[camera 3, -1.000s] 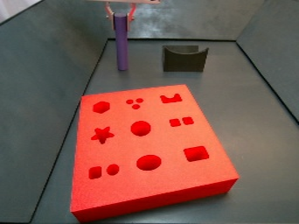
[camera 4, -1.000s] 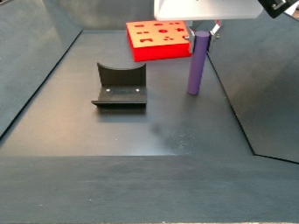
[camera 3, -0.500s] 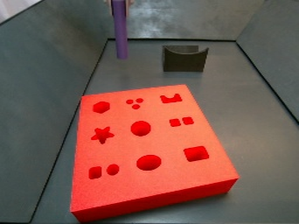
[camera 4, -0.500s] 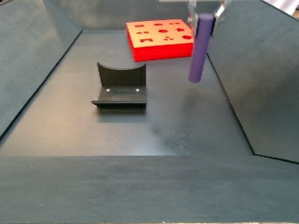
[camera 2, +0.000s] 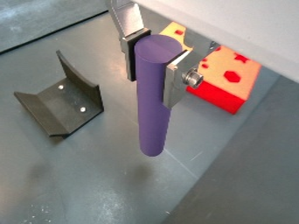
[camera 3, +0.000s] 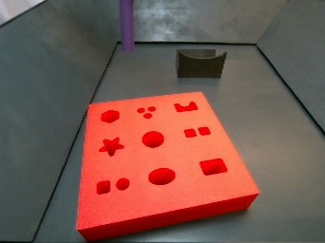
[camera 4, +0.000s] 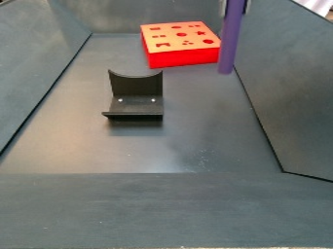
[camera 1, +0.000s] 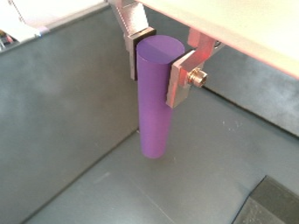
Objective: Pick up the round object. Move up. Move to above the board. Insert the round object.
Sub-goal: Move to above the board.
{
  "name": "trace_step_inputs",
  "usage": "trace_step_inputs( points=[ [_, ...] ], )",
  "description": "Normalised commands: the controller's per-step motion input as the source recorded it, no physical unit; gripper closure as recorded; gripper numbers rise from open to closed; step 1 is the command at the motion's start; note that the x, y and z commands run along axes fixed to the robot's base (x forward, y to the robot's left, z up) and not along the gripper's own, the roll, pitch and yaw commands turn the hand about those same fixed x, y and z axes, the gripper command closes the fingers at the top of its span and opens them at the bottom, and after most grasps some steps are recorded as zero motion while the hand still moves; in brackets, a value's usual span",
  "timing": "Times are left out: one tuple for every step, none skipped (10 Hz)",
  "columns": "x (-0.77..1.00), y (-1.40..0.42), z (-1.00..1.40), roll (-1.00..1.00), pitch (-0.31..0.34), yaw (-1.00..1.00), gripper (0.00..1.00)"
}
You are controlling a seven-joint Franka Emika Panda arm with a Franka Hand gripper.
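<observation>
We find the gripper [camera 2: 156, 59] clamped on the upper end of the round object [camera 2: 152, 105], one silver finger [camera 1: 181, 77] pressed flat against each side; both wrist views confirm the grip. The peg hangs straight down from the jaws with its long axis vertical, its free lower end pointing at the floor and clear of it. In both side views only the peg's lower part [camera 4: 232, 39] shows at the upper frame edge; the gripper itself is out of sight there, but for its fingertips in one view.

The board [camera 2: 222, 77] lies flat on the floor, off to one side of the gripper and well below the peg's tip. We judge the lift still under way; the move after it is a sideways transfer until the peg stands above a round cut-out [camera 3: 152, 140].

The fixture [camera 2: 59, 101] stands on the opposite side, clear of that path.
</observation>
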Motion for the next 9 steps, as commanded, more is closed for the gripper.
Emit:
trace_step_inputs(
  points=[
    [-0.03,-0.02,1.0,0.04,0.138,-0.06,1.0],
    [-0.03,-0.02,1.0,0.04,0.102,-0.05,1.0],
    [-0.02,-0.02,1.0,0.04,0.09,-0.04,1.0],
    [-0.01,-0.01,1.0,0.04,0.088,-0.03,1.0],
    [0.0,-0.01,0.81,0.05,0.089,-0.03,1.0],
    [0.01,0.0,0.59,0.05,0.088,-0.02,1.0],
    [0.01,0.0,0.43,0.06,0.083,-0.02,1.0],
    [0.01,0.0,0.32,0.06,0.083,-0.02,1.0],
    [0.33,-1.0,0.14,0.17,-0.113,-0.09,1.0]
  ],
)
